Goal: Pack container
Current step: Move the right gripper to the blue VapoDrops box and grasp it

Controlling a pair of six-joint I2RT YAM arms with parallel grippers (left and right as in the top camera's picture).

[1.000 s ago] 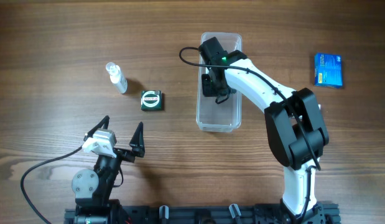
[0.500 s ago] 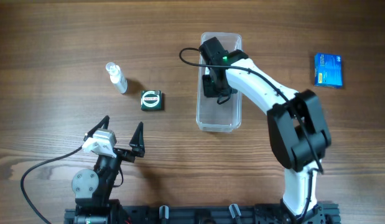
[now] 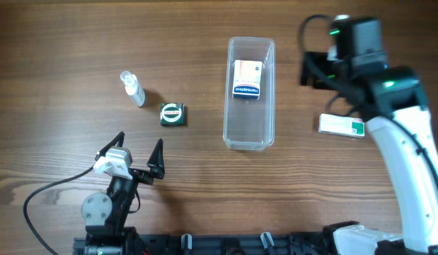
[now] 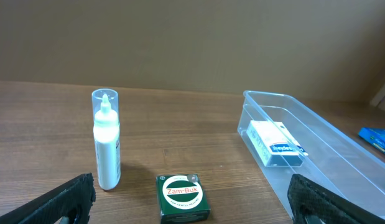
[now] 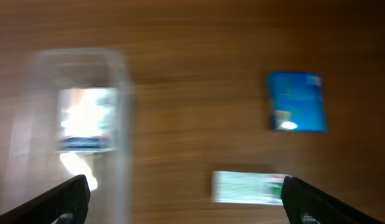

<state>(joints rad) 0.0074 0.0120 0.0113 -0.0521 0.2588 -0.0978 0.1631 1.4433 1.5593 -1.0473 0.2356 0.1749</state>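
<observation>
The container (image 3: 231, 113), a long clear tub, lies mid-table with a white and blue box (image 3: 247, 80) in its far half. The left wrist view shows the container (image 4: 341, 168) at right with that box (image 4: 276, 144) inside. My right gripper (image 3: 314, 71) hangs open and empty right of the tub. Its blurred wrist view shows the right gripper (image 5: 186, 199) high over the table, the container (image 5: 120, 124) at left. My left gripper (image 3: 139, 149) rests open near the front left, and the left gripper (image 4: 192, 202) holds nothing.
A white and green box (image 3: 342, 126) lies right of the tub, below the right arm. A blue packet (image 5: 296, 102) lies beyond it. A green Zam-Buk box (image 3: 173, 114) and a small spray bottle (image 3: 132, 88) stand left of the tub.
The right gripper opened, left the white and blue box in the container, and swung up and right, away from the tub. The left arm has not moved.
</observation>
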